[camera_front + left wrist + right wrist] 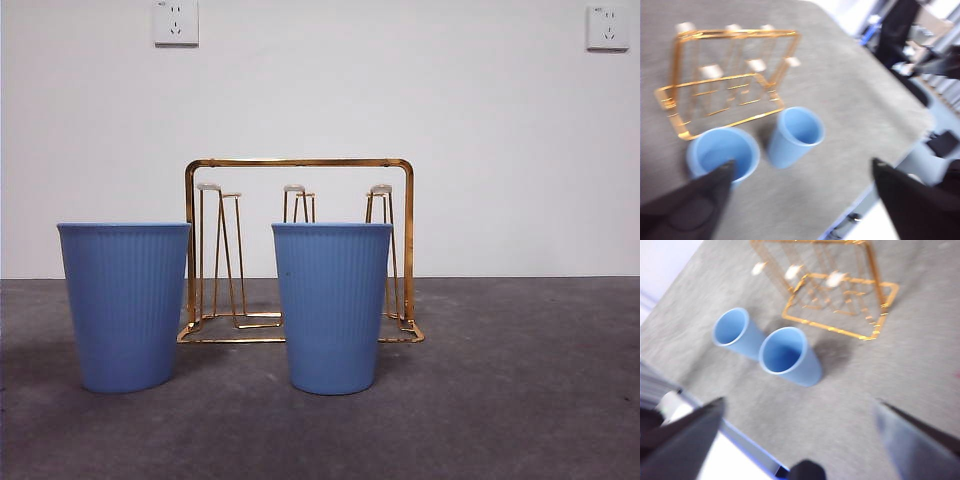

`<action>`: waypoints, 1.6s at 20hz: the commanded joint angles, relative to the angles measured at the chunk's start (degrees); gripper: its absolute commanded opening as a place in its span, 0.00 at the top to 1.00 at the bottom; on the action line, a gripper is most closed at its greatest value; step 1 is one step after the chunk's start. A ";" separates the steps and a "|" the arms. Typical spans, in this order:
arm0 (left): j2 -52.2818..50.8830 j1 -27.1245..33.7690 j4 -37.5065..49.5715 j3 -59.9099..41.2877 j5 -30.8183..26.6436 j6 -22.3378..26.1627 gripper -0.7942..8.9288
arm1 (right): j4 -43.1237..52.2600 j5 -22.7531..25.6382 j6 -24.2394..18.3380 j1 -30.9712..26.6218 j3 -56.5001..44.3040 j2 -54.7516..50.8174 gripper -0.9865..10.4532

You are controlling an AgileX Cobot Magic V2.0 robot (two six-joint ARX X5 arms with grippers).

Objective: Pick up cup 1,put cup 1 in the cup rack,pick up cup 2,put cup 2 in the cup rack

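Both claws, left claw [800,175] and right claw [800,415], are held wide, empty, above the bench.
Nothing is racked: both blue cups [125,305] [332,305] stand before the empty cup rack [300,163].

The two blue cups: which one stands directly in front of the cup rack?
The right-hand blue cup in the front view; it overlaps the gold cup rack, while the other blue cup stands off its side.

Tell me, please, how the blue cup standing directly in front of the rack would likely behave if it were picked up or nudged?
The blue cup is empty, so probably light. Its ribbed wall should give some grip. It tapers to a narrower base, so a push near the rim might tip it toward the cup rack.
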 commanded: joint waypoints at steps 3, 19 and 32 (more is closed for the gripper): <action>2.03 -2.89 1.77 0.15 2.27 -1.81 0.14 | 4.68 6.34 4.26 9.35 4.02 9.77 0.45; 4.07 -7.76 4.66 0.44 2.25 -5.07 0.15 | 11.91 25.07 10.16 27.80 13.29 47.34 0.56; 7.91 -11.13 9.73 0.44 3.08 -9.57 0.15 | 11.98 25.40 7.96 28.50 13.38 49.59 0.93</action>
